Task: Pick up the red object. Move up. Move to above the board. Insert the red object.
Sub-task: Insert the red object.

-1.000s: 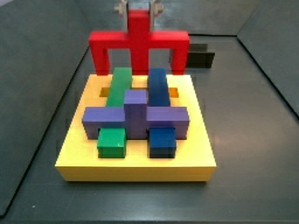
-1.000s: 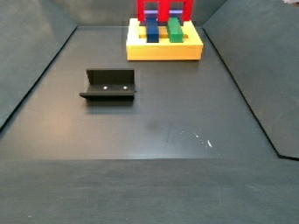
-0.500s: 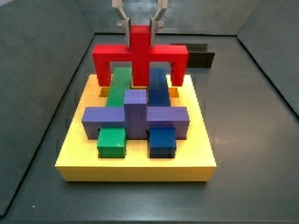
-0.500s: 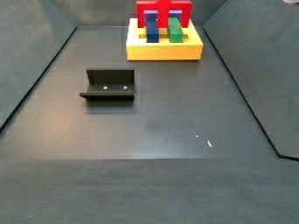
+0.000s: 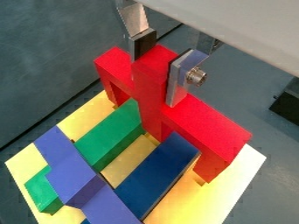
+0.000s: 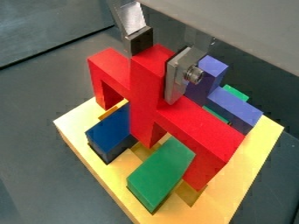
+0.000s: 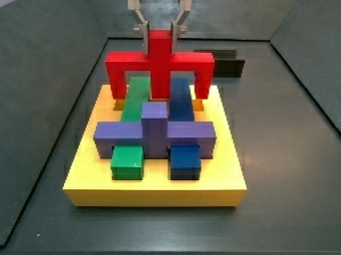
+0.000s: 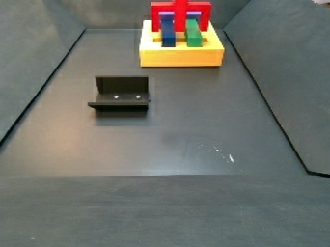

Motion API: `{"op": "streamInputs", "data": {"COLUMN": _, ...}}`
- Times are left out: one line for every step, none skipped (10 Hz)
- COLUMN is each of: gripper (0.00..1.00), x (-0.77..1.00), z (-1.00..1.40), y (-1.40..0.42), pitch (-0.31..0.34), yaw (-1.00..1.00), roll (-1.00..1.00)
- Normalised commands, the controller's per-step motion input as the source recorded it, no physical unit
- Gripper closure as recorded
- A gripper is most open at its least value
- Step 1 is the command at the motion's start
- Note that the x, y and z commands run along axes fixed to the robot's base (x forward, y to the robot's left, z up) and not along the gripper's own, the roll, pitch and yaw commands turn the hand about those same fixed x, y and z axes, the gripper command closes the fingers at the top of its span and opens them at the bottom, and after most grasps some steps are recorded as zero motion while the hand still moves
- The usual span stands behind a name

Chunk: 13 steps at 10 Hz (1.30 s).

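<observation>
Side view, centre of frame, far end of the board (image 7: 156, 189): the red object (image 7: 160, 66) stands straddling the green block (image 7: 138, 98) and blue block (image 7: 180, 98), crossbar running left to right across the frame, one leg down on the outer side of each. Left leg foot sits by the orange-lined slot at the board's left edge, right leg likewise at the right edge; whether the feet are bottomed out in the slots cannot be told from here. The gripper (image 7: 160, 28) hangs directly above, upper centre, fingers clamped on either side of the central stub. Wrist view confirms: silver plates with dark pads (image 5: 142, 42) press the stub from two sides, so the gripper (image 5: 162, 58) is closed on the red object (image 5: 187, 109), nothing else between the plates. Relation that matters: the piece lies straight below the hand, its long axis square across the two long blocks, legs in line with the slots. Judged: insertion stage, travel left is straight down only, no sideways correction evident. In the distant side view the fixture (image 8: 120, 95) sits left of centre on the floor, well apart from the board (image 8: 180, 53) at top centre.
</observation>
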Motion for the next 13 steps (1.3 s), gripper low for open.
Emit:
{"op": "streamInputs", "data": {"gripper": 1.0, "x": 0.0, "z": -0.02, "y": 0.0, "pitch": 0.0, "yaw": 0.0, "roll": -0.06}}
{"op": "streamInputs", "data": {"gripper": 1.0, "x": 0.0, "z": 0.0, "y": 0.0, "pitch": 0.0, "yaw": 0.0, "roll": -0.09}}
{"op": "streamInputs", "data": {"gripper": 1.0, "x": 0.0, "z": 0.0, "y": 0.0, "pitch": 0.0, "yaw": 0.0, "roll": -0.08}}
{"op": "streamInputs", "data": {"gripper": 1.0, "x": 0.0, "z": -0.03, "y": 0.0, "pitch": 0.0, "yaw": 0.0, "roll": -0.07}}
{"op": "streamInputs", "data": {"gripper": 1.0, "x": -0.06, "z": -0.01, "y": 0.0, "pitch": 0.0, "yaw": 0.0, "roll": -0.04}}
{"op": "streamInputs", "data": {"gripper": 1.0, "x": -0.06, "z": 0.0, "y": 0.0, "pitch": 0.0, "yaw": 0.0, "roll": -0.02}}
{"op": "streamInputs", "data": {"gripper": 1.0, "x": -0.04, "z": 0.0, "y": 0.0, "pitch": 0.0, "yaw": 0.0, "roll": -0.04}}
{"op": "streamInputs", "data": {"gripper": 1.0, "x": -0.01, "z": -0.03, "y": 0.0, "pitch": -0.004, "yaw": 0.0, "roll": -0.06}}
{"op": "streamInputs", "data": {"gripper": 1.0, "x": -0.05, "z": -0.06, "y": 0.0, "pitch": -0.014, "yaw": 0.0, "roll": -0.07}}
{"op": "streamInputs", "data": {"gripper": 1.0, "x": -0.04, "z": -0.04, "y": 0.0, "pitch": -0.01, "yaw": 0.0, "roll": -0.07}}
{"op": "streamInputs", "data": {"gripper": 1.0, "x": 0.0, "z": 0.0, "y": 0.0, "pitch": 0.0, "yaw": 0.0, "roll": -0.06}}
{"op": "streamInputs", "data": {"gripper": 1.0, "x": 0.0, "z": 0.01, "y": -0.02, "pitch": 0.0, "yaw": 0.02, "roll": -0.08}}
{"op": "streamInputs", "data": {"gripper": 1.0, "x": -0.09, "z": 0.05, "y": 0.0, "pitch": 0.0, "yaw": 0.0, "roll": -0.06}}
